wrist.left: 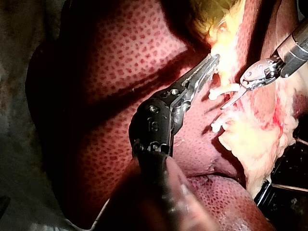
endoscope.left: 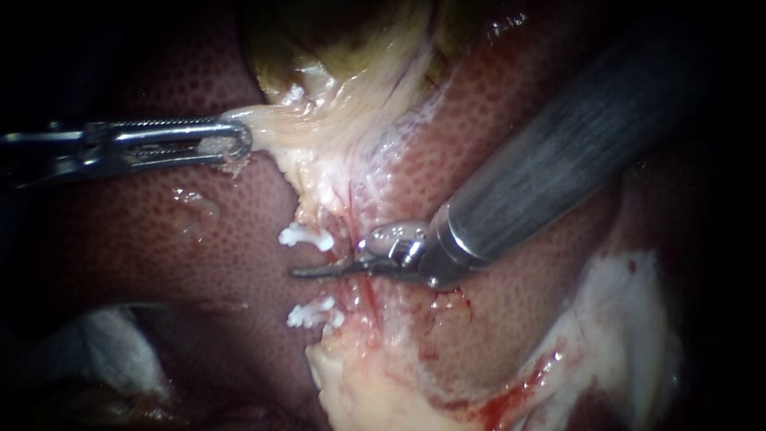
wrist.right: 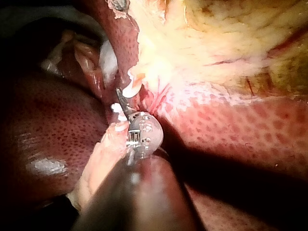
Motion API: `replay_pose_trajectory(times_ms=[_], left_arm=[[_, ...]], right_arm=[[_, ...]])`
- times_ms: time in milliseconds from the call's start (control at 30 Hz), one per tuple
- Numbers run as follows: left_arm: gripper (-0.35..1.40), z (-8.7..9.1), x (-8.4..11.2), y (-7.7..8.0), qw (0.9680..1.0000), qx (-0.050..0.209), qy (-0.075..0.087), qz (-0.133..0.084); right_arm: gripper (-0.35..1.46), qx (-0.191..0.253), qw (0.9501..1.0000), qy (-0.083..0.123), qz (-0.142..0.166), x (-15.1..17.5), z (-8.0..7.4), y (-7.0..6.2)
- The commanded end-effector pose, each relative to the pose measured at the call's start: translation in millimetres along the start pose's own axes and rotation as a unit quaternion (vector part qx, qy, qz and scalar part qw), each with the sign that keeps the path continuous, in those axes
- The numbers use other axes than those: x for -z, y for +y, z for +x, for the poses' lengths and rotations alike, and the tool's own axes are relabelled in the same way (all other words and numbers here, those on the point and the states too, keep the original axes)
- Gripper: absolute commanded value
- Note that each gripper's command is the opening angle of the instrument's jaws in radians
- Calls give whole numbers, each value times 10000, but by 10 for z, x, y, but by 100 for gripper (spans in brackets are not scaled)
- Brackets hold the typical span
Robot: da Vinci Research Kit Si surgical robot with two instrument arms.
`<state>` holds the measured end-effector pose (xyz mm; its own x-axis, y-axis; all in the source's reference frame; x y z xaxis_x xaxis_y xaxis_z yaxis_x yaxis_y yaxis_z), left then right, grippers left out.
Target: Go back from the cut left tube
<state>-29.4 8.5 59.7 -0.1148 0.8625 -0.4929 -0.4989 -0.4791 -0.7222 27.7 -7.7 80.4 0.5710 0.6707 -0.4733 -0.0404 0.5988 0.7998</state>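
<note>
1. Steel comes first at the left edge. The left instrument (endoscope.left: 239, 140) is seen lying across the dark-red liver (endoscope.left: 120, 231), and its toothed jaws are closed on a strand of pale tissue (endoscope.left: 275, 120).
2. That strand is stretched sideways from the pale mass under the yellow-green gallbladder (endoscope.left: 343, 40), which is partly lost in shadow.
3. Just right of the held strand, the left tube (endoscope.left: 309, 214) is found running down the pale band, and it is cut. Its upper end is closed by the upper clip (endoscope.left: 307, 237) and its lower end by the lower clip (endoscope.left: 315, 314). Both clips are white, and the two ends are parted, with bare liver showing between them.
4. In that gap the thin tip of the right instrument (endoscope.left: 319, 271) is laid, pointing toward the left. Its blades are pressed together and nothing is gripped. Whether either clip is touched cannot be told.
5. Thin red streaks are seen on the tissue just beside the tip.
6. Further right the broad grey shaft is seen rising to the upper right corner.
7. Below the shaft lies a fatty patch (endoscope.left: 630, 319) — pale, edged with blood.
</note>
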Motion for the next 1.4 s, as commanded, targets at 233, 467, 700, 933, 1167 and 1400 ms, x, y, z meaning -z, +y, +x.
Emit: replay_pose_trajectory(times_ms=[233,467,700,933,1167,1400], left_arm=[[-35,-1,0,0,10000,-2,-2,1],[-35,-1,0,0,10000,-2,-2,1],[-35,-1,1,0,10000,-2,-2,0],[-35,-1,1,0,10000,-2,-2,-1],[-35,-1,1,-1,10000,-3,-3,-2],[-35,-1,1,-1,10000,-2,-3,-2]], right_arm=[[-35,6,10000,40,19,0,0,-2],[31,12,9998,195,68,-1,0,-2],[111,16,9995,293,98,-2,0,-3],[126,26,9995,306,96,-6,-2,-5],[143,564,9979,289,117,5,-12,-23],[143,1125,9926,354,-285,53,-32,-35]])
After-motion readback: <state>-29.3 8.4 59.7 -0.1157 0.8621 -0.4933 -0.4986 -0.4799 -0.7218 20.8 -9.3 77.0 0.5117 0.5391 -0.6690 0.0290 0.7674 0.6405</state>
